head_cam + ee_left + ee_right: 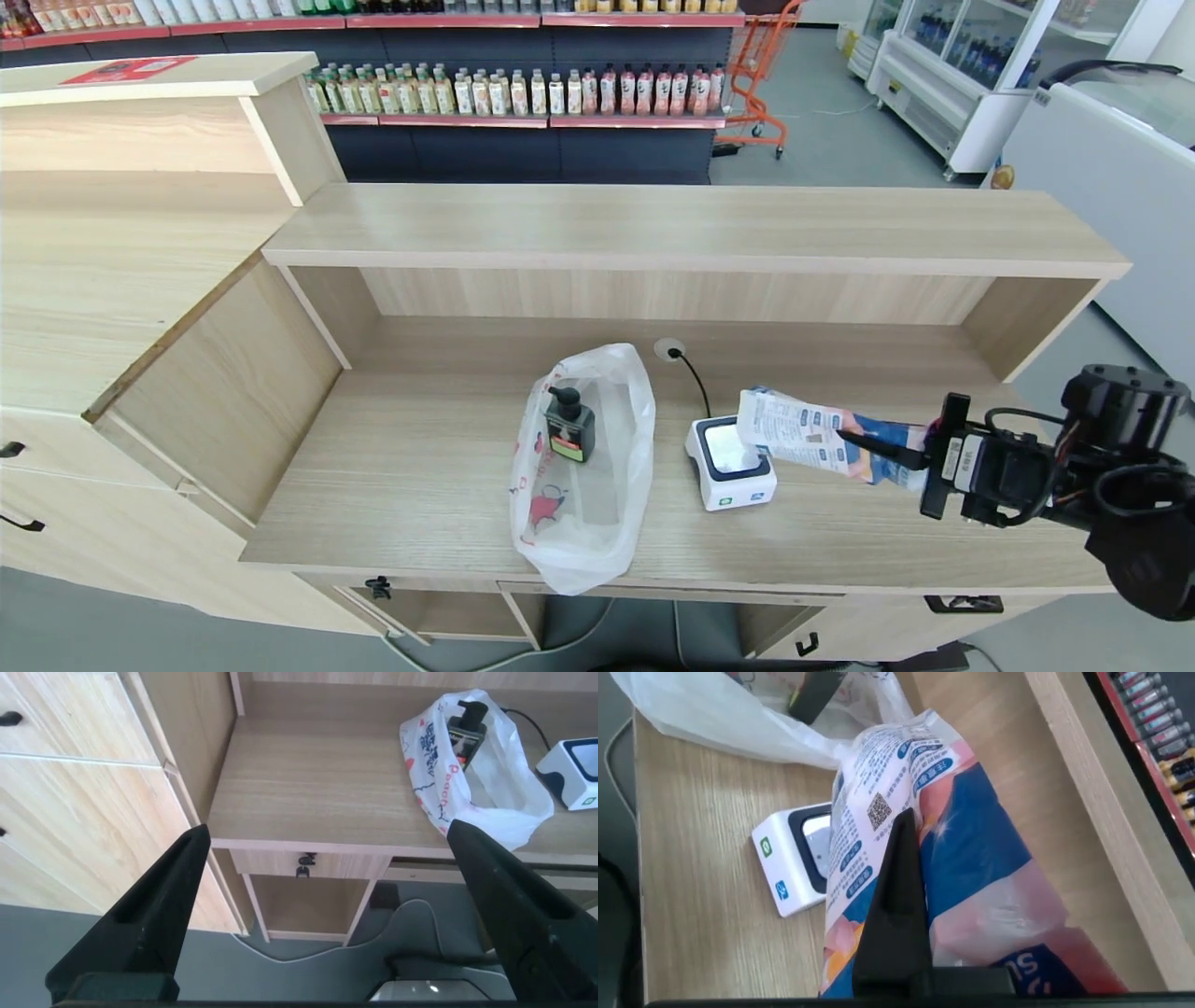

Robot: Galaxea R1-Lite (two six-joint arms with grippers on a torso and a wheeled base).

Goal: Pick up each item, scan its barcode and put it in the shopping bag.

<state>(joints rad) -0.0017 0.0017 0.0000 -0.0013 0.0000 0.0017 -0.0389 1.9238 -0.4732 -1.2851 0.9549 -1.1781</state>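
We're holding the pack [803, 434] in the right claw [864, 453], which is clenched on the pack's right end, mid-right in the head frame. The pack's long axis is running left-right, with its free end hanging over the scanner [730, 462]. The bag [583, 485] is lying just left of the scanner, so the right arm is nearer. The left claw [329, 833] is hanging released, high near the counter's [318, 784] front.

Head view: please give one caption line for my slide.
Right gripper holds a printed packet over the scanner; a pump bottle already sits in the shopping bag.
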